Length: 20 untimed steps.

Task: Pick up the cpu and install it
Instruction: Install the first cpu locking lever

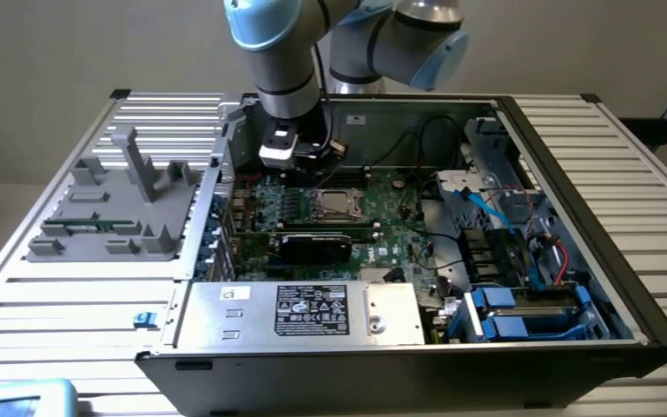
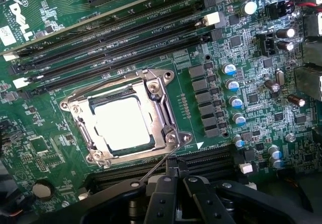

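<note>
1. Writing: the green motherboard (image 2: 45, 128) carries small white lettering beside its long black memory slots (image 2: 115, 38), too small to read; the silver metal power supply box (image 1: 299, 311) bears a black label with white print, also unreadable.
2. Square cpu (image 2: 122, 123), bright silvery top, lies flat inside the metal socket frame (image 2: 160, 110) on the motherboard, within the open black computer case (image 1: 611, 217).
3. Black gripper (image 2: 180, 176) hovers just beside the socket, its fingers (image 2: 166, 194) pressed together, holding nothing.
</note>
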Available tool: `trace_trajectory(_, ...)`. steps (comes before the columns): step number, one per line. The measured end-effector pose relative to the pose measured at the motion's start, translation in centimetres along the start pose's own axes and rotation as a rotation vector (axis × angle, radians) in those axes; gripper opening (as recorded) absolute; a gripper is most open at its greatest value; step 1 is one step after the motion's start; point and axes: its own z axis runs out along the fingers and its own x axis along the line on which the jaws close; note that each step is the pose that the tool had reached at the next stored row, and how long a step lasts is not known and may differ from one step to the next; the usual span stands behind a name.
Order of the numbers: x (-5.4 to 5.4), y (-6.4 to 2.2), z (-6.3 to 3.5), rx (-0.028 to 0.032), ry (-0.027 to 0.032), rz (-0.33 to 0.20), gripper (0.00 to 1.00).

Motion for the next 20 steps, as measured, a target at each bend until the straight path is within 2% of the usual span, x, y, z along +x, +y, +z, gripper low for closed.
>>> trace_trajectory(2,-0.03,0.02,0.0,0.0032,0.0076,-0.002,0.11)
trace_trajectory(5,-0.04,0.07,0.13,0.0057,0.0134,-0.003,0.11)
trace_trajectory(20,0.2,0.08,0.54,0.0066,0.0152,-0.003,0.11)
